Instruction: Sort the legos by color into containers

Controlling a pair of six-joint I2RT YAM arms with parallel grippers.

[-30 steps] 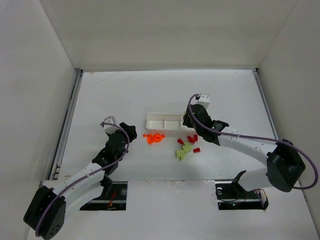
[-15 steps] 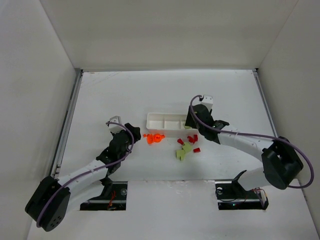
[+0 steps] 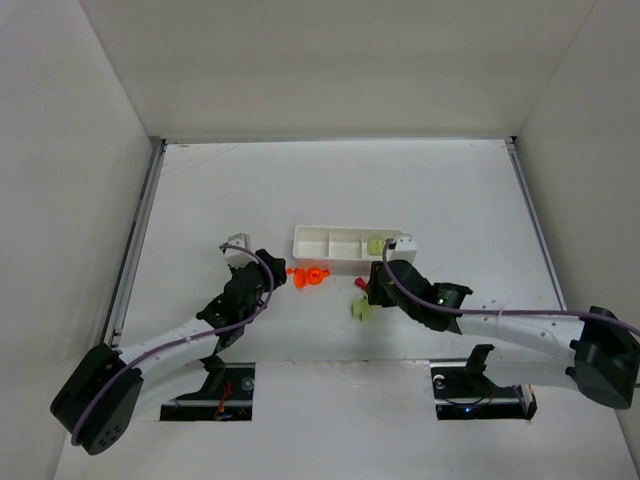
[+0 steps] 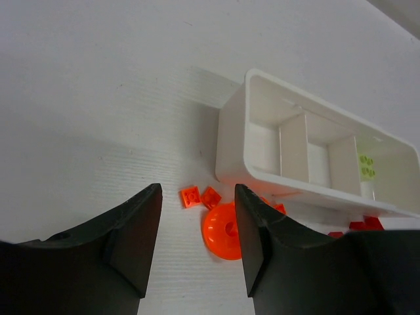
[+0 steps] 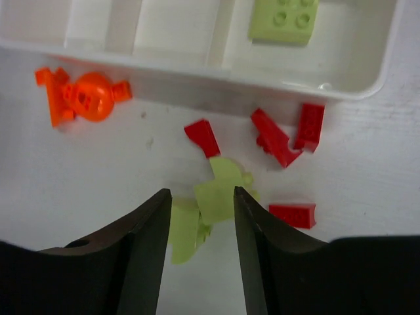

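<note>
Fingers spread on both grippers, one pale green brick [image 5: 283, 20] in the tray [image 4: 230, 141]

I saw the left gripper [image 4: 197, 210] with its fingers released and nothing between them. Two small orange squares [image 4: 190, 196] lay just ahead of the gap, side by side. An orange disc [image 4: 226, 231] sat just nearer than them, closer to the right-hand finger. The tray stood farther ahead and off to the right of those fingers. Its two nearer compartments looked bare, and the pale green brick lay in the far end one.

I saw the right gripper [image 5: 200, 197] released as well, gripping nothing. Two loose pale green pieces [image 5: 220, 190] lay in the gap between its fingertips; I could not tell whether the fingers touched them. Four red bricks [image 5: 274, 138] were scattered ahead and to the right: one just ahead of the gap, two close against the tray wall, and one just beside the outer face of the right-hand finger. The orange bits lay ahead and well to the left, beside the tray.
</note>
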